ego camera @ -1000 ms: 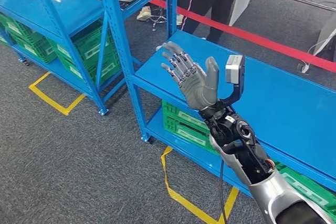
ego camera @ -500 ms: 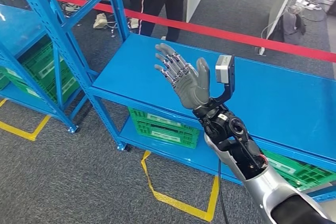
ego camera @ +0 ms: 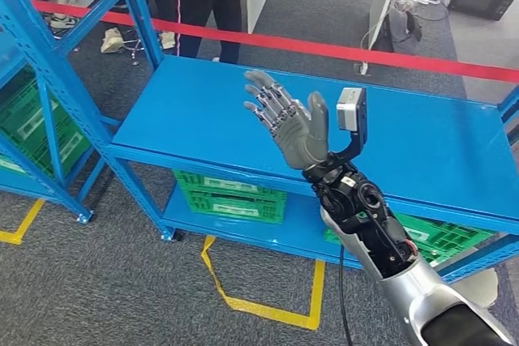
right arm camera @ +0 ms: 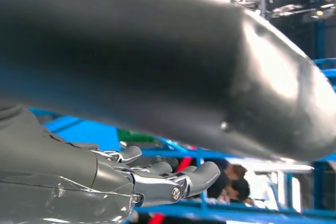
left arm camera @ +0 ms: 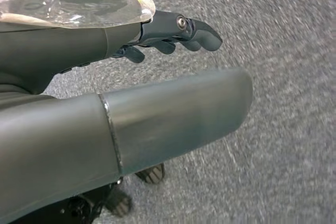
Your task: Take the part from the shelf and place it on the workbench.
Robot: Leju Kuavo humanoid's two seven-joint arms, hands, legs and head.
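Your right robot hand [ego camera: 293, 126] is raised with fingers spread and empty above the blue shelf [ego camera: 183, 111]; left robot hand [left arm camera: 174, 30] hangs empty. I can't see the part anywhere.

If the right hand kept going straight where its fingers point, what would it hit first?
Probably nothing close by. The right hand is open above the blue shelf, fingers aimed up and left toward the red barrier tape beyond; depth is unclear.

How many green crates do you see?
5, maybe more hidden. Two stacked crates sit on the low shelf below the robot hand, one to the right behind the arm, and at least two in the rack at far left.
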